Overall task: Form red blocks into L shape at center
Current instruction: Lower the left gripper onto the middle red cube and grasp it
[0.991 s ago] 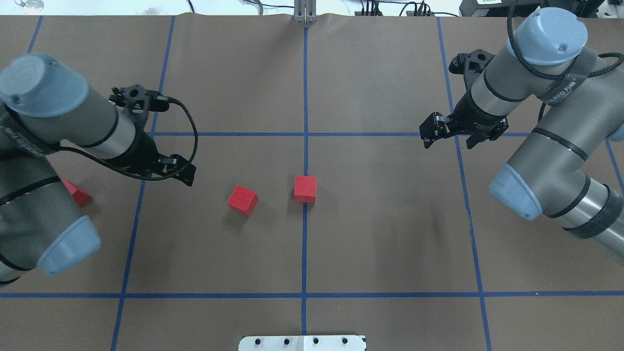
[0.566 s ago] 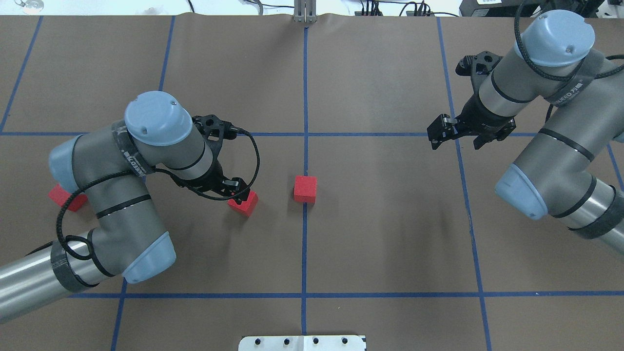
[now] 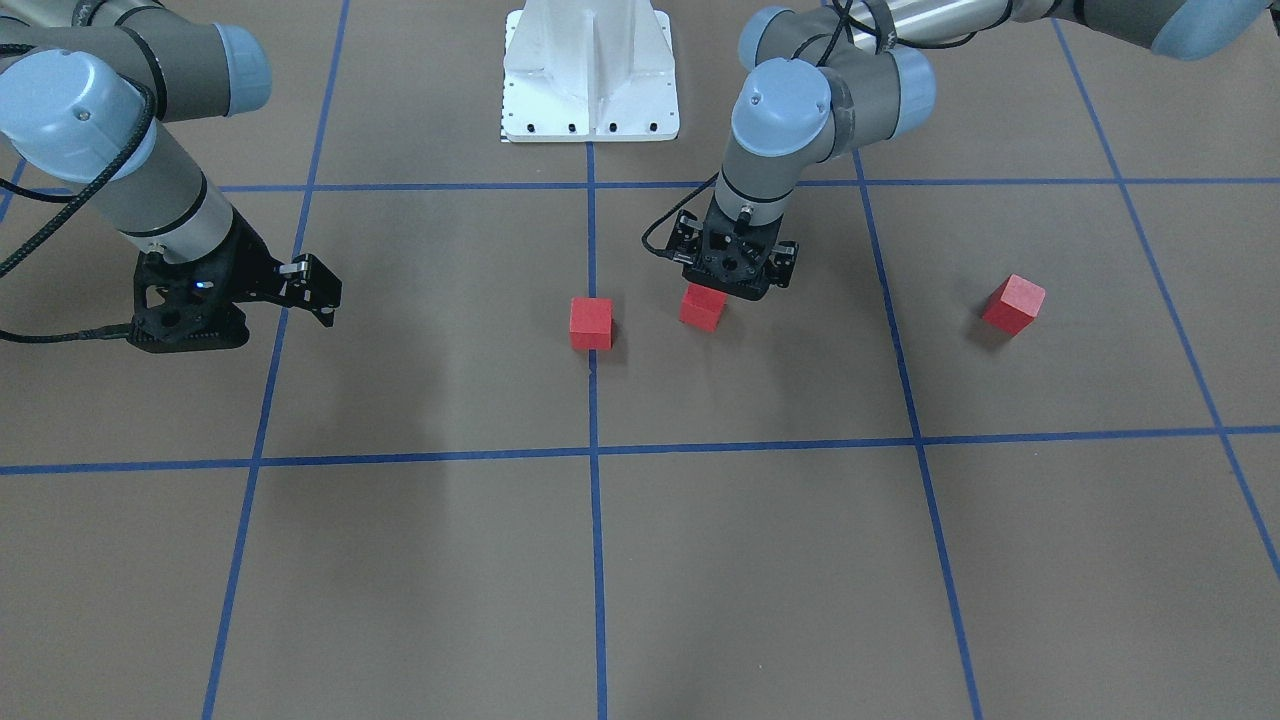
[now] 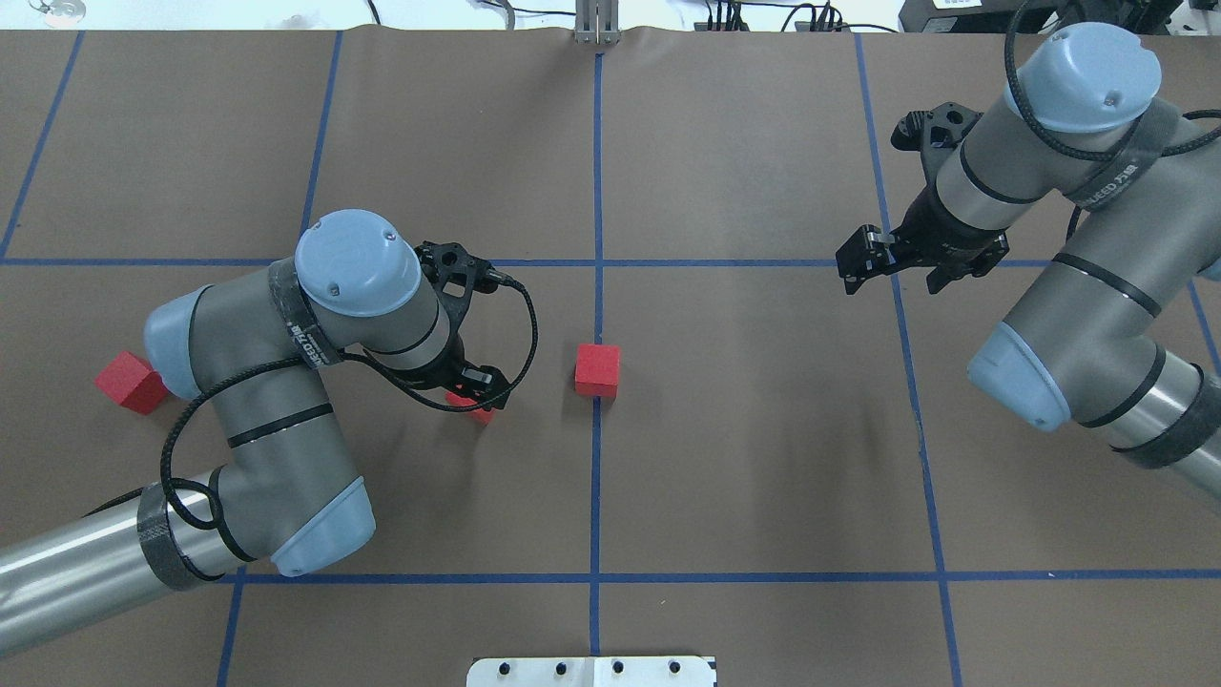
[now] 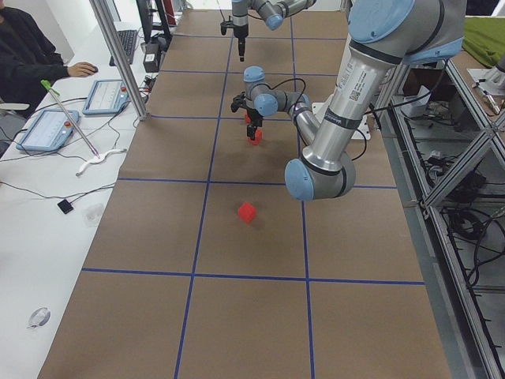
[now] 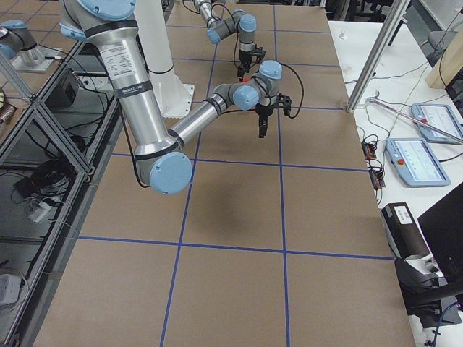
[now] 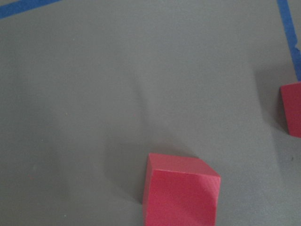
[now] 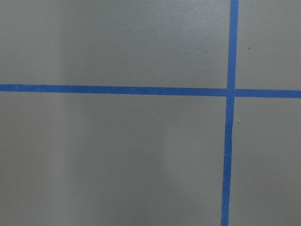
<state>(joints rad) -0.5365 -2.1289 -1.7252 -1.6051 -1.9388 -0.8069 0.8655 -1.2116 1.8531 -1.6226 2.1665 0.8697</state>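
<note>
The left arm [image 4: 258, 420] is folded sharply at the elbow, with its wrist turned so the left end effector [image 3: 735, 278] points straight down, held low. Its fingers are spread wide open. Well apart from it, the right arm [image 4: 1078, 277] holds the right end effector [image 3: 318, 292] raised and pointing straight down, and its finger gap is unclear.

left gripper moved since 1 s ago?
Yes. In the overhead view the left gripper has shifted rightward toward the middle blue tape line and is now over a red block.
</note>
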